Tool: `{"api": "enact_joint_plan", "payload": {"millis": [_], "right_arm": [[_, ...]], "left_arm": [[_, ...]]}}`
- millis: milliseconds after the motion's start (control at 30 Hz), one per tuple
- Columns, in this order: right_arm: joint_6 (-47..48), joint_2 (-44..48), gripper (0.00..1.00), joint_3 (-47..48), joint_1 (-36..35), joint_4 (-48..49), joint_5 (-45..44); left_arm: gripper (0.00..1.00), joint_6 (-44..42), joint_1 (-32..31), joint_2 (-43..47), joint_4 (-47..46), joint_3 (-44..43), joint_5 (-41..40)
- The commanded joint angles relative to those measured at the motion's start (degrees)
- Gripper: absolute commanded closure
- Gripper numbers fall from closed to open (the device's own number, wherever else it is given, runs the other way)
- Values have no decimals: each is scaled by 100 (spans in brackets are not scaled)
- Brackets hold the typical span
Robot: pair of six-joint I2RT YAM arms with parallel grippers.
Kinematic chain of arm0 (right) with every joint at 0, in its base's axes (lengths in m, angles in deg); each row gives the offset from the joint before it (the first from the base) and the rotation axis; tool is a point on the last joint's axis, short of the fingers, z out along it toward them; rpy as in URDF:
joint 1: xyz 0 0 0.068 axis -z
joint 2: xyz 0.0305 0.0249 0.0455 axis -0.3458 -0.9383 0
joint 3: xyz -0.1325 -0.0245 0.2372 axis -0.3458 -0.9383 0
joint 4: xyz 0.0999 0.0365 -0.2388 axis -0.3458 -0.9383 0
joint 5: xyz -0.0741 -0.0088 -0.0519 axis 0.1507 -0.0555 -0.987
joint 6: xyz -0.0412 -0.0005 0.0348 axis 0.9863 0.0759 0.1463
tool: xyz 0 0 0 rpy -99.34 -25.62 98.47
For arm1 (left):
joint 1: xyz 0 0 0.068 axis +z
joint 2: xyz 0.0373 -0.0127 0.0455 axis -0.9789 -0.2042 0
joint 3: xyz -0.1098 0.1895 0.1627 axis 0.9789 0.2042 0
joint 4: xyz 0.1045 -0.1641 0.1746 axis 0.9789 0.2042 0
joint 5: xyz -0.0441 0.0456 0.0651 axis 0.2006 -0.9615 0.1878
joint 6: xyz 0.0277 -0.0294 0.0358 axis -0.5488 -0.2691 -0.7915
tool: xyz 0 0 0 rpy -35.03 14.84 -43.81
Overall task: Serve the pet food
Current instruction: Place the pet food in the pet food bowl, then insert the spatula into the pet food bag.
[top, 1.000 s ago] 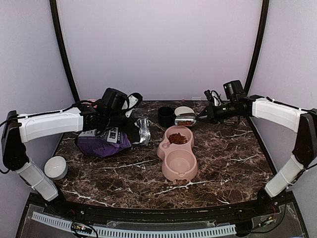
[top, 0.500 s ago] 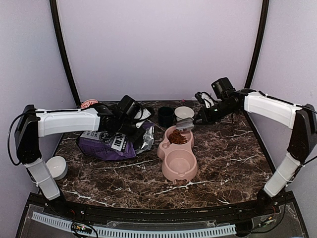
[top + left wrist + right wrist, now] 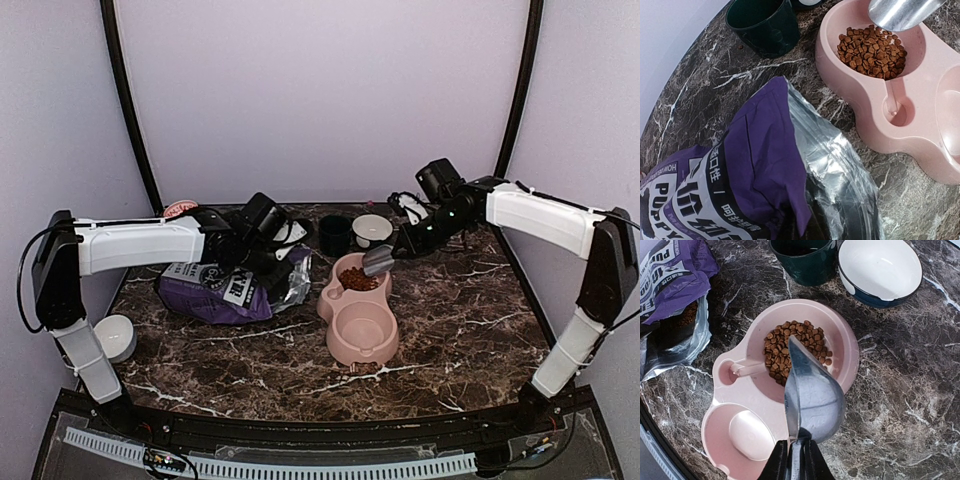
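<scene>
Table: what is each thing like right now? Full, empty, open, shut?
pet food: heaped in the bowl's far side
pink double bowl: far side filled, near side empty
scoop: tipped down over the food
bag: open, lying on its side
green cup: upright, contents unclear
blue-rimmed bowl: upright, empty
small white bowl: upright, looks empty
left gripper: shut, pinching the bag
right gripper: shut on the scoop's handle
</scene>
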Motion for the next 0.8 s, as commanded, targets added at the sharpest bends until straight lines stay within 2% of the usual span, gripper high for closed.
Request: {"api": "enact_joint_plan", "payload": {"millis": [0, 133, 367, 500, 767], "right_arm": [[-61, 138, 100, 221, -215, 64, -283], [-331, 627, 100, -250, -500, 632, -273], [-1026, 1445, 100, -1227, -690, 2062, 275], [-1245, 1337, 100, -1504, -848, 2556, 656], [-1432, 775, 100, -1352, -1334, 3104, 891]], "left_arm": [[100, 126, -41, -17, 650, -144, 146], [100, 212, -46, -43, 675, -240, -157], [100, 472, 84, -76, 588, -486, 90], [100, 615, 159, -29, 530, -508, 261], [100, 761, 277, 57, 521, -521, 340]]}}
